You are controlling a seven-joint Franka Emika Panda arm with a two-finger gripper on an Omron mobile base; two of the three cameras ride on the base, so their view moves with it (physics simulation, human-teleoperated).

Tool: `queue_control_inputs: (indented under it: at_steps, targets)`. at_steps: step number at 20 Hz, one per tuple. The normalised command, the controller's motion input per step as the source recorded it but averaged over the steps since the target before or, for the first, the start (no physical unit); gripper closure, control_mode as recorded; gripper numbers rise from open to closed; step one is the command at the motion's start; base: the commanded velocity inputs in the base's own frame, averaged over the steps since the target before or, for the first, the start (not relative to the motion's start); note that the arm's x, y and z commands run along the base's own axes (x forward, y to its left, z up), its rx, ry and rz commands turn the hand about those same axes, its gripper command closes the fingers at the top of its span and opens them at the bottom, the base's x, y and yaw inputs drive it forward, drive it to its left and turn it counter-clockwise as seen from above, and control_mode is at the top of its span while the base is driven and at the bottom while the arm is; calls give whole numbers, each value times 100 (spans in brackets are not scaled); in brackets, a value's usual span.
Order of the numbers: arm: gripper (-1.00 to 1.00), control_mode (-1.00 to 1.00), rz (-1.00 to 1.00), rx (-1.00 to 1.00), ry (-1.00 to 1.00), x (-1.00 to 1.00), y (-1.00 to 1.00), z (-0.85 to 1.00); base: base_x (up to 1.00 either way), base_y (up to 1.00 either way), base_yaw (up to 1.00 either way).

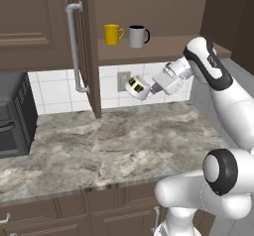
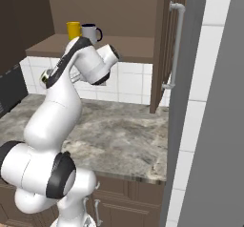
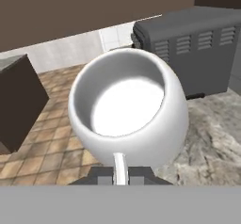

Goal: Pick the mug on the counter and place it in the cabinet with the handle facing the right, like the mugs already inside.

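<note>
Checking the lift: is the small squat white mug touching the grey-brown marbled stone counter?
Apart. In the left base view the small squat white mug, held by the gripper, hangs before the tiled wall, well above the grey-brown marbled stone counter.

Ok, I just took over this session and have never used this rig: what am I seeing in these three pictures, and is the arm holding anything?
You are looking at a white robot arm on a driving base in a simulated kitchen. Two cameras ride on the base behind the arm, one to its left, one to its right. The third looks along the gripper. The gripper is shut on the white mug, gripping its handle, lifted off the counter and tipped sideways below the shelf. In the open cabinet stand a yellow mug and a grey mug. A dark appliance sits on the counter's left.
</note>
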Motion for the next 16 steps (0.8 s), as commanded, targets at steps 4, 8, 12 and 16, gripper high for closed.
queue_control_inputs:
  at_steps: [4,8,12,16]
  targets:
    - [100,-100,0,8,1,6,0,60,0,0,0]
    - [100,-100,0,10,0,3,0,59,0,0,0]
    - [100,-100,-1,6,3,10,0,50,0,0,0]
    - [100,-100,-1,3,3,22,0,21,0,0,0]
